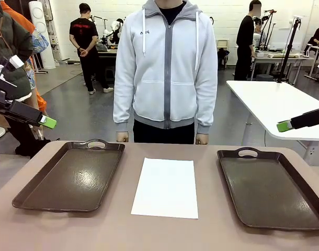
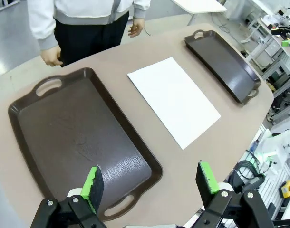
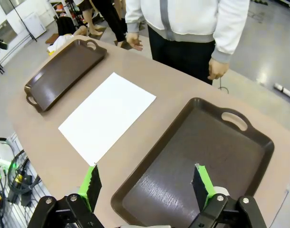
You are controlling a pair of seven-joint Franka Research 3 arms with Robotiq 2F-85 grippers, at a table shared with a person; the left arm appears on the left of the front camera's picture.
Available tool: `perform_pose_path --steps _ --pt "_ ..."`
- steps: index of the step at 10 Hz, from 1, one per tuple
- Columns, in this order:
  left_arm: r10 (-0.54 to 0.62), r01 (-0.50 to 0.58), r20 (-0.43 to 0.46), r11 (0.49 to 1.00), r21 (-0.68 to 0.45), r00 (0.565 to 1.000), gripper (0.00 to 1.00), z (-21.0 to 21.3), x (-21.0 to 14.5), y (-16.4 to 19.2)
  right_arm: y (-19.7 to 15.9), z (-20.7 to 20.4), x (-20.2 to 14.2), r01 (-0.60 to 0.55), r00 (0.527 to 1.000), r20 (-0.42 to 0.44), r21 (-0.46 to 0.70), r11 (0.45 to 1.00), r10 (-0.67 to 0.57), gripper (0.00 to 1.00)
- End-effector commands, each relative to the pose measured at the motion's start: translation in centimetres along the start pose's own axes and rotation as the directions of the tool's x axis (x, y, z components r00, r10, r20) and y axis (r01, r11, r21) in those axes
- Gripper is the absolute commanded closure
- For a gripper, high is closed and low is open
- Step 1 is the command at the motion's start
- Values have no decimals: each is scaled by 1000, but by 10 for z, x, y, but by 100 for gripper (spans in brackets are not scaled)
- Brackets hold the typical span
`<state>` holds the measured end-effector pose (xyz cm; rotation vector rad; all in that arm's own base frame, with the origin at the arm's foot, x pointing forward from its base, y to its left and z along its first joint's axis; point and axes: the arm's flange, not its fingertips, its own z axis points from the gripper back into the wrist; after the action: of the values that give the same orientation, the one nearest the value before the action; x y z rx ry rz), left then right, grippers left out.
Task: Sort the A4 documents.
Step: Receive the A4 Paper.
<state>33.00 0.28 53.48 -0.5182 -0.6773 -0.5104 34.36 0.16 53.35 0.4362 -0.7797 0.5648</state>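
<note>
The left fingers [image 2: 94,186] stand spread wide, holding nothing, raised at the surface's [image 1: 149,232] left side. The right fingers [image 3: 91,186] are equally spread and bare, raised at the right. The A4 document lies flat mid-surface, between the left tray [image 1: 70,178] and the right tray [image 1: 269,191], touching neither.

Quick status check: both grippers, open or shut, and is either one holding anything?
Left gripper: open, holding nothing.
Right gripper: open, holding nothing.
</note>
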Motion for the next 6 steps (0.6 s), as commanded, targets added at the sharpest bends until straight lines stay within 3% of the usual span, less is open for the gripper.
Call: perform_pose_path --steps 1,6 --pt "-12 12 -8 1000 1 1000 0 -17 -35 -8 19 -15 -31 -27 1000 0 26 999 27 0" --pt "-20 22 -39 998 58 999 0 -16 -40 -1 17 -16 -31 -20 1000 -12 22 1000 21 0"
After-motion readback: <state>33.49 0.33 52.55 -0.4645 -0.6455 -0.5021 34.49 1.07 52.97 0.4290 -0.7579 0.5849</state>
